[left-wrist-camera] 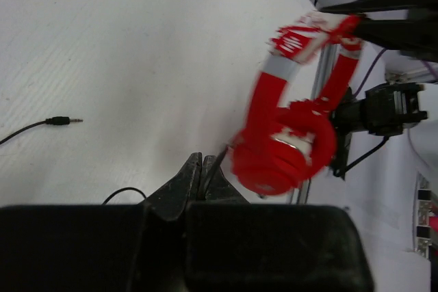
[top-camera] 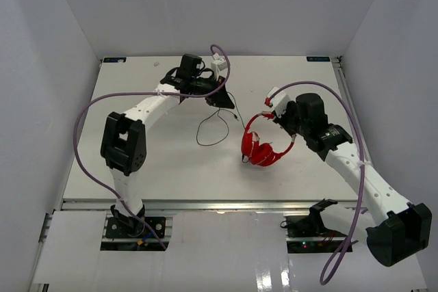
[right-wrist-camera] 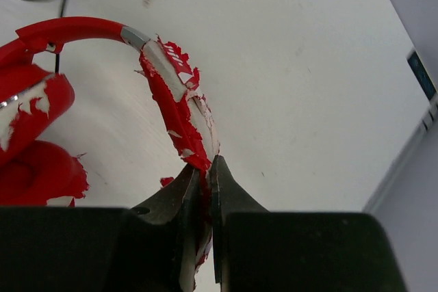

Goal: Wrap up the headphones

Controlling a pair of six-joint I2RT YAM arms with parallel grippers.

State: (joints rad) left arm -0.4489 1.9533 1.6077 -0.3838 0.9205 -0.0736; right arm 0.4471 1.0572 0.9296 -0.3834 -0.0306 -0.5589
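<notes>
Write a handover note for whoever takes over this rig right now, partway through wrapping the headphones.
Left gripper: shut, apparently pinching the thin black cable.
Right gripper: shut on the headband of the headphones, right of table centre.
Cable: loose loop on the table; plug lying free.
Done: both grasps.
Left: all the winding; no turn around the headphones shows yet.
</notes>
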